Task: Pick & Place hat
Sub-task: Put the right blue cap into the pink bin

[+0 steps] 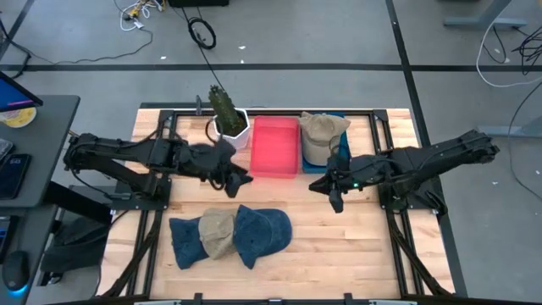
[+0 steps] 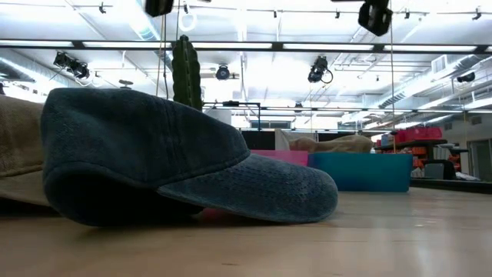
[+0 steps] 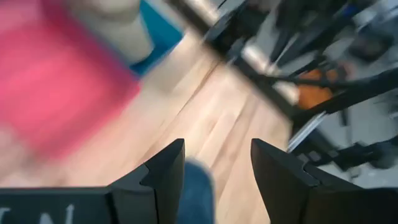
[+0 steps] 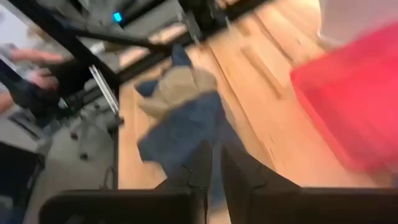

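Three hats lie overlapped at the table's [image 1: 339, 254] six o'clock edge: a blue hat [image 1: 262, 233], a tan hat [image 1: 216, 231] and another blue hat [image 1: 184, 240]. The left pincer [image 1: 240, 183] hangs spread and empty high over the middle of the table; the right pincer [image 1: 335, 202], at three o'clock, is nearly pressed together, holding nothing. Because the hats overlap, a grab could catch two brims, or drag the pile toward the edge.

Bright, even light falls from ceiling strip lamps [image 2: 231, 46], which glare white in the low view; the blue cap [image 2: 177, 158] there casts a soft shadow on the wooden table [image 2: 369, 238]; both wrist views are smeared with motion blur; the overhead view stays sharp.
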Robot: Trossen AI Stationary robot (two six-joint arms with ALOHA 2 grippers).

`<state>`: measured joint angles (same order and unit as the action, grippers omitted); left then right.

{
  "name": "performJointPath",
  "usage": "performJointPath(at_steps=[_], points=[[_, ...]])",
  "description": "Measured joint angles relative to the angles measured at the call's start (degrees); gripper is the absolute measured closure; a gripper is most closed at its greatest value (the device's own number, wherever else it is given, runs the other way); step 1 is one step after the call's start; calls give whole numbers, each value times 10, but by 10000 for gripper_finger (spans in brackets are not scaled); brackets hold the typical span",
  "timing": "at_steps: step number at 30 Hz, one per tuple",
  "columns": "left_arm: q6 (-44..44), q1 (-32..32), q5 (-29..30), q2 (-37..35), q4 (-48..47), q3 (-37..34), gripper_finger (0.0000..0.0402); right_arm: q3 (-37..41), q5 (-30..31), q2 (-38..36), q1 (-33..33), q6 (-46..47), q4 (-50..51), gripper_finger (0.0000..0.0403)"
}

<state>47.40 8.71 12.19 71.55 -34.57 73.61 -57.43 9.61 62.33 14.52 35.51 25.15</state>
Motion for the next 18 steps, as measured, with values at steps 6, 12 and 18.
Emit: performJointPath(at_steps=[6,12,18], points=[[97,61,33,17,-55,-1,214,-6,-22,-5,-18,18,84,364],[261,101,36,54,-142,0,214,-6,-22,-5,-22,15,83,364],[304,103,-2,122,-208,0,199,-7,-21,-5,-22,-2,71,364]])
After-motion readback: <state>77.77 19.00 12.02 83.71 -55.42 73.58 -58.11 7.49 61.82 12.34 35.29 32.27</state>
